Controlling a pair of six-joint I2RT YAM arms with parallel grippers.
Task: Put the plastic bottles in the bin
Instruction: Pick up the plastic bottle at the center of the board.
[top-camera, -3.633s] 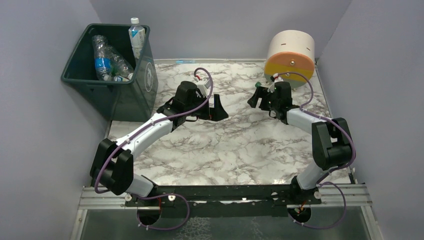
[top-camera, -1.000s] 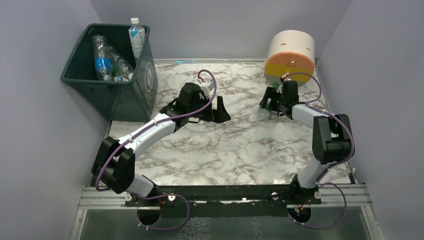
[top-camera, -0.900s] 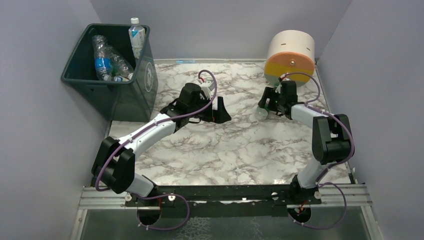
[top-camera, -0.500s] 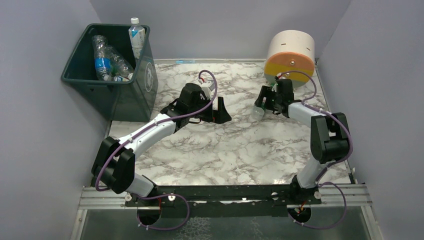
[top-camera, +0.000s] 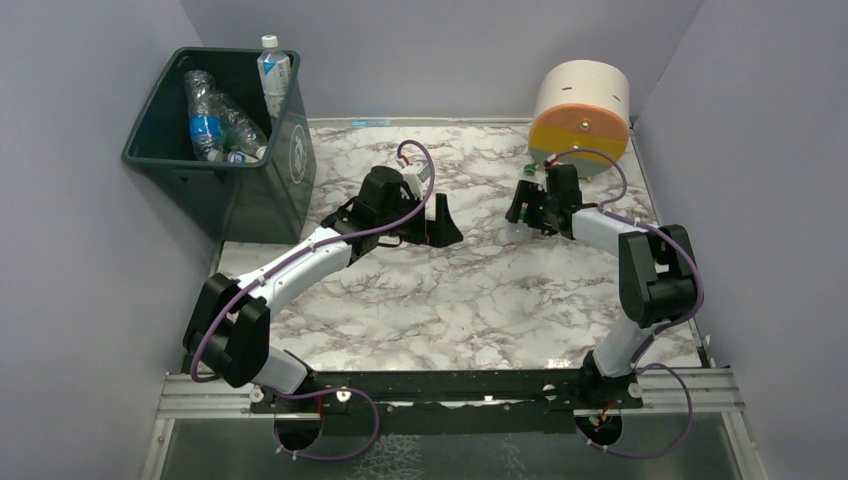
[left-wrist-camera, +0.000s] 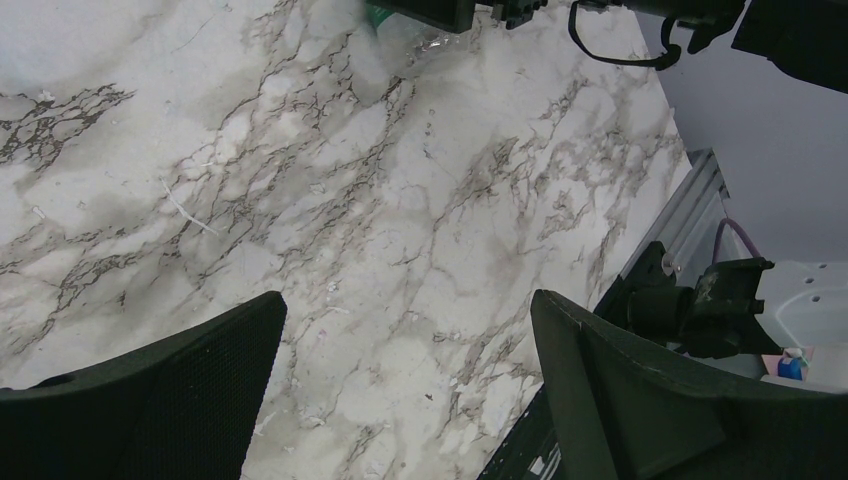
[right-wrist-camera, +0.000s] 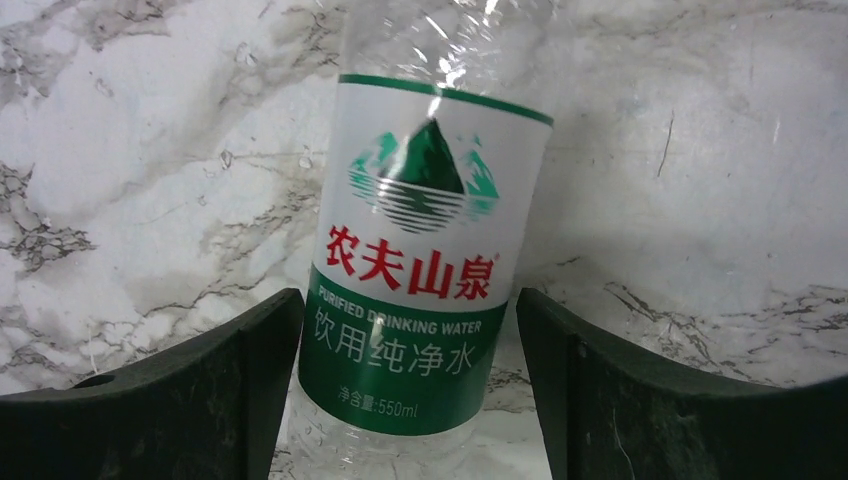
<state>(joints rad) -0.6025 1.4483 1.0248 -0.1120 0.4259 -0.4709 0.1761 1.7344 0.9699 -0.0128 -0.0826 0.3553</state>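
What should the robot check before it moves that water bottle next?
1. Right gripper has a finger on each side of the bottle: ok.
2. Bottle squeezed tight enough to lift: cannot tell.
3. Left gripper open and empty: ok.
4. Room in the bin: ok, a few bottles lie inside, with space left.
5. Way to the bin free: probably not ok, the left arm sits in between.
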